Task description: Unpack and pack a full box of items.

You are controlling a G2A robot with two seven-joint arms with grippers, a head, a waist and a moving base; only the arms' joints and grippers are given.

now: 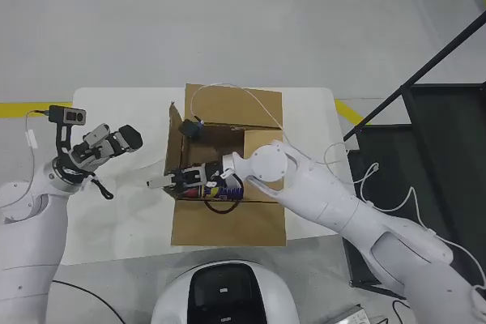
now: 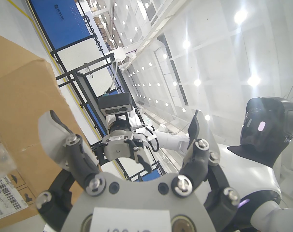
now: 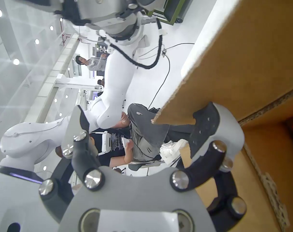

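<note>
Right gripper point(image 3: 141, 118) spread at box flap point(image 3: 235, 59)

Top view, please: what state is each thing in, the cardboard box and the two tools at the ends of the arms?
Box: open, flaps spread out, items inside.
Left tool: open, empty, above the table beside the box.
Right tool: open, holding nothing, one finger against a cardboard flap.

The right arm point(image 1: 308, 182) covers part of the box point(image 1: 227, 227) interior at mid-frame. A purple item point(image 1: 229, 193) beneath its wrist is too small to name; the arm runs off lower right.
</note>
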